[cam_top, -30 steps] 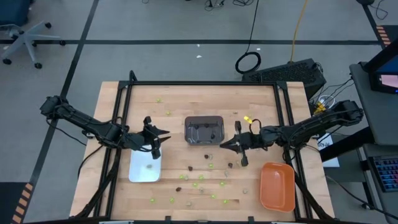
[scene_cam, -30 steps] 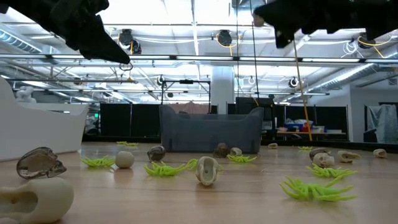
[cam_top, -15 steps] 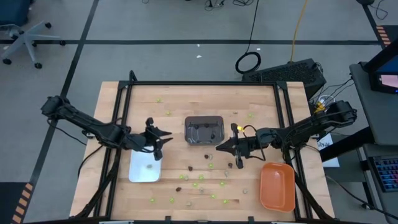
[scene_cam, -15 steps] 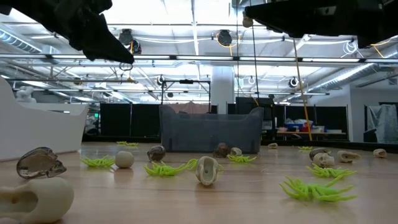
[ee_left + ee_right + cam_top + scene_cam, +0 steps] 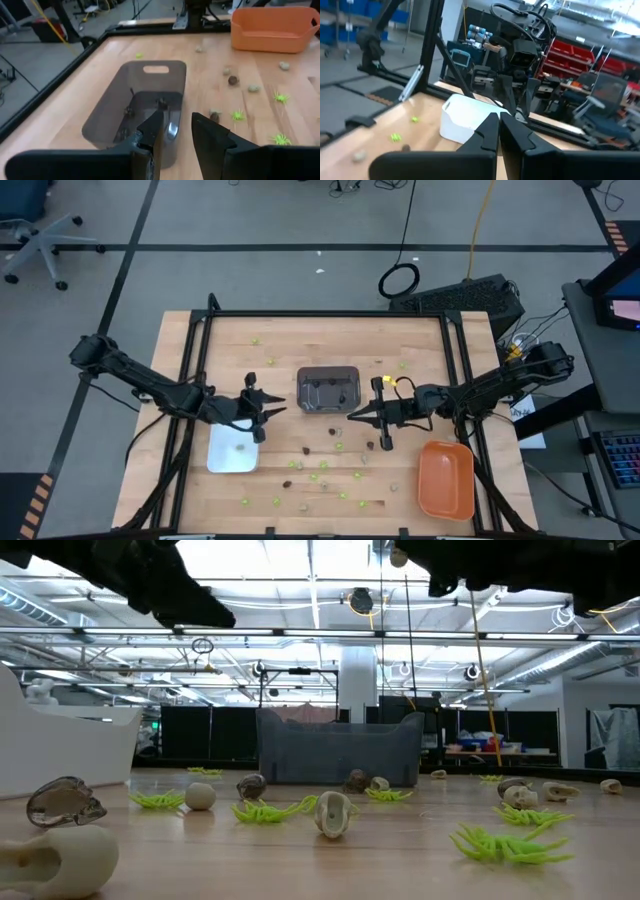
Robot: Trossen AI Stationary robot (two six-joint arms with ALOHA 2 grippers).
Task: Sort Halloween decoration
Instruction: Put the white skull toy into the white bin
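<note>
Two raised pincers: left pincer (image 5: 172,131) partly open, empty, facing grey tray (image 5: 102,115); right pincer (image 5: 499,131) shut, empty.

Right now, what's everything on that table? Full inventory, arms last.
dark grey tray: one, table centre, a few dark trinkets inside.
white tray: one, near-left part of the table, one small piece in it.
orange tray: one, near-right corner, nothing visible in it.
lime-green trinkets: many, scattered loose, mostly on the near half in front of the grey tray.
dark brown-black trinkets: several, loose near the middle.
pale tan trinkets: several, loose among the green ones.
table: one, light wood, black frame.
left gripper: above the white tray's far end, fingers apart, nothing seen between them.
right gripper: just right of the grey tray's near corner, shut, empty.
</note>
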